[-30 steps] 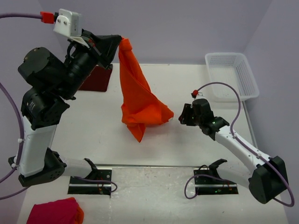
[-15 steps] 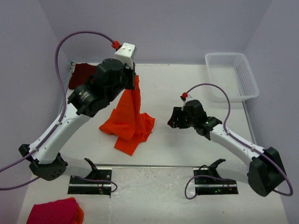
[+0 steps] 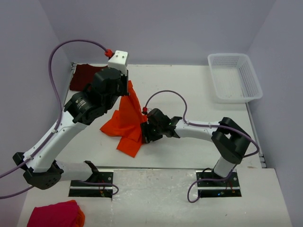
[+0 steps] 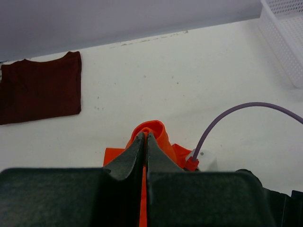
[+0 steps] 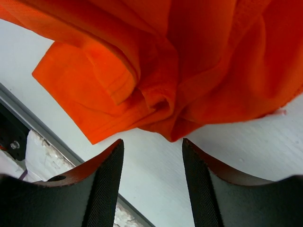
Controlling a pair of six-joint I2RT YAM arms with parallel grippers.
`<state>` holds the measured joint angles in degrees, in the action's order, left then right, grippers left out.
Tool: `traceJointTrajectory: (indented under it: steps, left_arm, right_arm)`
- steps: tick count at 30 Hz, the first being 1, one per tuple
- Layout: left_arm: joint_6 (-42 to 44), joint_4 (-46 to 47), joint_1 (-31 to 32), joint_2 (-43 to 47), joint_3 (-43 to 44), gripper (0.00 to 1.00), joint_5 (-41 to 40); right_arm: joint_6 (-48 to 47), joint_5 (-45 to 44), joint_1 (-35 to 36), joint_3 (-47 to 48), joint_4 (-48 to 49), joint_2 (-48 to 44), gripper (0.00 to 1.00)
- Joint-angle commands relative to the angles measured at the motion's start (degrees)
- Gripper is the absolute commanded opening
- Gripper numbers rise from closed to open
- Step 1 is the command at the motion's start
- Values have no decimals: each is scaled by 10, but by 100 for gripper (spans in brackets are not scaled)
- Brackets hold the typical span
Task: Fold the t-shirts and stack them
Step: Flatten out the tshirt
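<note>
The left tool (image 3: 127, 91) is clenched on a bunched fold of the orange t-shirt (image 3: 125, 125), holding that part up off the tabletop (image 3: 189, 90). In the left wrist view the two fingers (image 4: 138, 147) press together with a knob of orange cloth (image 4: 158, 135) pinched at their tips. The rest of the shirt hangs down from the grip and spreads in a crumpled heap on the tabletop, left of centre and near the front edge.

The right tool (image 3: 144, 132) sits low at the heap's right side. Its own camera shows the jaws standing apart with only bare tabletop between them, and the folded orange edge (image 5: 189, 61) lies just ahead of the fingertips (image 5: 110, 161). It grasps nothing, though the tips may be brushing the cloth; the view does not settle it.

The maroon t-shirt (image 3: 85, 76) lies flat at the far left corner of the tabletop, well apart from the orange one. A white basket (image 3: 227, 56) stands at the far right. A pink-red bundle (image 3: 54, 215) lies by the near left corner.
</note>
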<state>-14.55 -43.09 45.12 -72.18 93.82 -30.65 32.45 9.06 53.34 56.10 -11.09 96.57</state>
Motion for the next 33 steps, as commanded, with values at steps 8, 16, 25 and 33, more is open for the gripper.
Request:
traceJointTrajectory:
  steps: [8,16,25,33]
  left_arm:
    - [-6,20,-8,20,-36,0,1]
    - [0,22,-11,33,-47,0,3]
    - [1,32,-21,34,-63,0,17]
    - [4,31,-28,38,-68,0,24]
  right_arm:
    - [-17,-67,11,132,-48,50,52]
    - [-16,-78,10,146,-53,69,49]
    - [-17,-101,10,125,-57,49,47]
    - [-13,-125,10,113,-56,45,45]
